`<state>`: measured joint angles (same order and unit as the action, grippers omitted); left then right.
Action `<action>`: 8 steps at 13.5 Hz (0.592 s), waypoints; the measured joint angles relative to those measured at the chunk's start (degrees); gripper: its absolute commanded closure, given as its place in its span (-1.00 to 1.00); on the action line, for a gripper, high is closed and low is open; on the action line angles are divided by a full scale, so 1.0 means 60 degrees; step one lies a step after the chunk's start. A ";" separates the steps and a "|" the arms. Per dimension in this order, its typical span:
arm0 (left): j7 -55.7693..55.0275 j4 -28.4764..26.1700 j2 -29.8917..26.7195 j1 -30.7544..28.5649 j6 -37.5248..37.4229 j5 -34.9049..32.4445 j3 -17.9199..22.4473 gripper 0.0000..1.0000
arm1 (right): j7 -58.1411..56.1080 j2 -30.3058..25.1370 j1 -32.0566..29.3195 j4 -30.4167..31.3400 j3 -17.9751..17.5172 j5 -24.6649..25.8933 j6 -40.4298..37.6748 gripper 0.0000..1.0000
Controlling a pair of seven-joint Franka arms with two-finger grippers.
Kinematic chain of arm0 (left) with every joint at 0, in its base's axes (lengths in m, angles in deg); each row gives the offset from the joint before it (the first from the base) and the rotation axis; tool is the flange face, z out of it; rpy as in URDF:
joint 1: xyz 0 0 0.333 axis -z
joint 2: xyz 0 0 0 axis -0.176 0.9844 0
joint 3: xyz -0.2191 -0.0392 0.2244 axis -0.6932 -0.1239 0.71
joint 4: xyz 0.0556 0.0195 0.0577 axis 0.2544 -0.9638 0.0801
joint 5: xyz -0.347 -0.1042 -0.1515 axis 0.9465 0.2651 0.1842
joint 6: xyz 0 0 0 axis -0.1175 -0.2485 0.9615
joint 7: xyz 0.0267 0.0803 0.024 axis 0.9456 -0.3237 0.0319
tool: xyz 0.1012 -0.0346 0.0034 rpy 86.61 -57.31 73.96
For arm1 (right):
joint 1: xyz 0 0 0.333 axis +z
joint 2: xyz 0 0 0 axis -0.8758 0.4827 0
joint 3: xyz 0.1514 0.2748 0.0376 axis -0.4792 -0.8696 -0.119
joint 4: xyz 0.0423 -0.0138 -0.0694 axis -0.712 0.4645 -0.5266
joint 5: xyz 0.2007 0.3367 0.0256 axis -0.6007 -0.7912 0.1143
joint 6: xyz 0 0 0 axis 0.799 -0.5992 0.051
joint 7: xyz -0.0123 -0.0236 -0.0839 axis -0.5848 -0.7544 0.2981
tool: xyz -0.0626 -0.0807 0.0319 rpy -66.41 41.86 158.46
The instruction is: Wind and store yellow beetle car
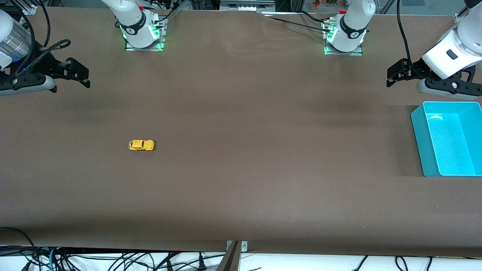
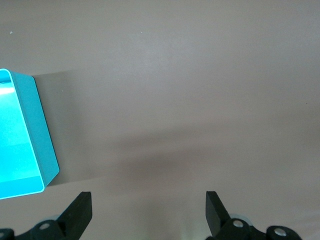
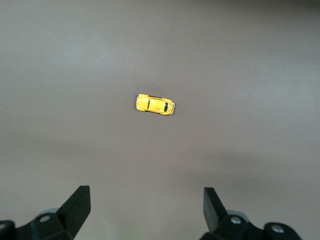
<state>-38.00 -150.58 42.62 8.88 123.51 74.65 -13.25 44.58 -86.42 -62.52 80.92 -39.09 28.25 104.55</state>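
- Two end effectors hang wide apart and empty: the right end effector over the desk's edge at the right arm's end, the left end effector over the left arm's end, high up and to one side of the teal bin. Both arms look to be waiting.
- The yellow beetle car sits on its wheels on the open desk, toward the right arm's end, nearer the front camera than both bases; in the front view it lies at about four o'clock from the right end effector. The right wrist view shows it centred ahead of the spread fingers.
- The bin stands well apart from the car, at three o'clock from it in the front view, with nothing seen inside.
- Risk: the car is tiny against the fingers, so a slightly off-centre closing would likely pinch one end and flick it away.
- Risk: it rolls freely; a nudge along its length could send it off.
- Risk: winding needs downward pressure; too little and the wheels slip.
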 measured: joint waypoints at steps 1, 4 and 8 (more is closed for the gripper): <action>0.0000 0.0000 0.0000 0.0000 0.0000 0.0000 0.0000 -1.00 | 0.0000 0.0000 0.0000 0.0002 0.0000 0.0000 -0.0003 -1.00; 0.0000 0.0000 0.0000 0.0000 -0.0001 0.0000 0.0000 -1.00 | 0.0000 0.0000 0.0000 0.0004 0.0000 0.0000 -0.0018 -1.00; 0.0000 0.0000 0.0000 0.0000 -0.0001 0.0000 0.0000 -1.00 | 0.0007 -0.0001 0.0000 0.0012 0.0000 0.0000 -0.0076 -1.00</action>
<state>-38.00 -150.58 42.62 8.88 123.51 74.65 -13.25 44.62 -86.42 -62.51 81.00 -39.09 28.25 104.09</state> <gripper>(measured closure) 0.000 0.000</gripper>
